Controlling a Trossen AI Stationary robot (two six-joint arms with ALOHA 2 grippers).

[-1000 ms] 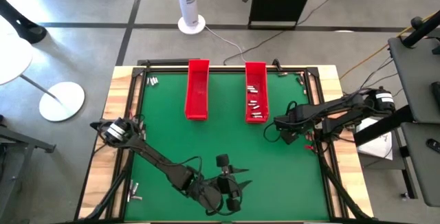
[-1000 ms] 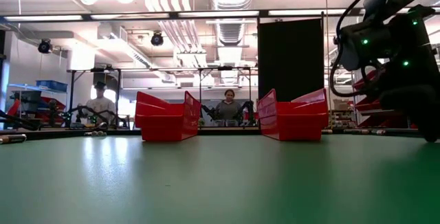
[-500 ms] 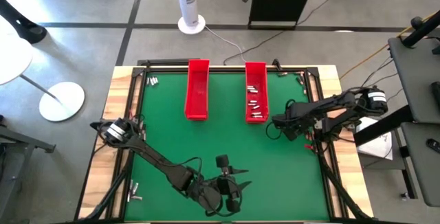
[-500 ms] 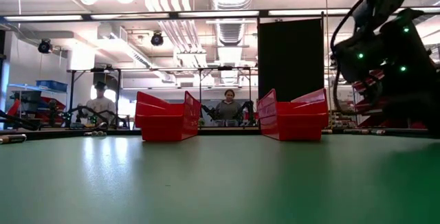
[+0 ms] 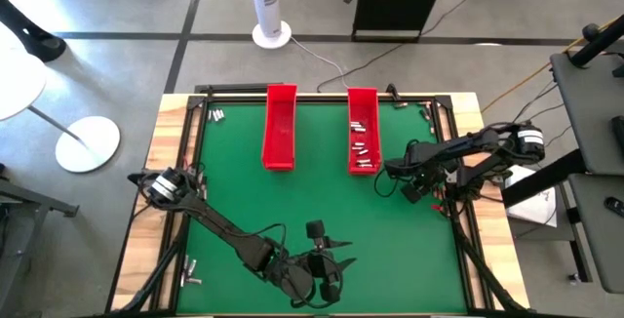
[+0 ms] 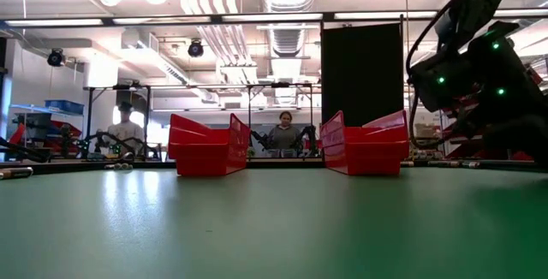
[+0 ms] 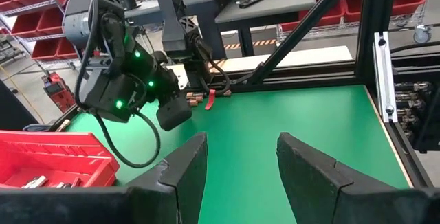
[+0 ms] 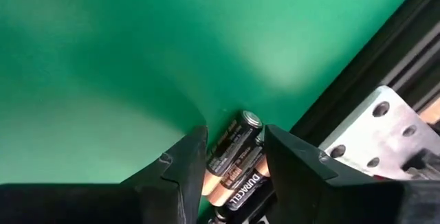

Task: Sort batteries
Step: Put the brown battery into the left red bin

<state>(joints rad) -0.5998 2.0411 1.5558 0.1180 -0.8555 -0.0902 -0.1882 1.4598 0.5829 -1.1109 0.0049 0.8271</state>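
Note:
Two long red trays stand at the far side of the green mat. The left one looks bare; the right one holds several batteries. My right gripper points steeply down at the mat's right edge, part open around a small cluster of black-and-copper batteries beside the black frame. My left gripper hovers open near the table's front edge, with nothing between its fingers. It faces the right gripper. My right gripper has the battery cluster between its two fingers, one finger on each side, coming from above and slanting down. The fingers lie roughly along the batteries. The uppermost battery's capped end sticks out past the fingertips. The cluster lies by the frame, and it is not lifted.
Loose batteries lie on the mat at the far left corner, the near left corner and the far right corner. A black metal frame borders the mat. People sit in the room beyond the table.
My right gripper has tipped further downward and sunk a little toward the batteries at the mat's right edge. Its arm has swung slightly toward the far edge.

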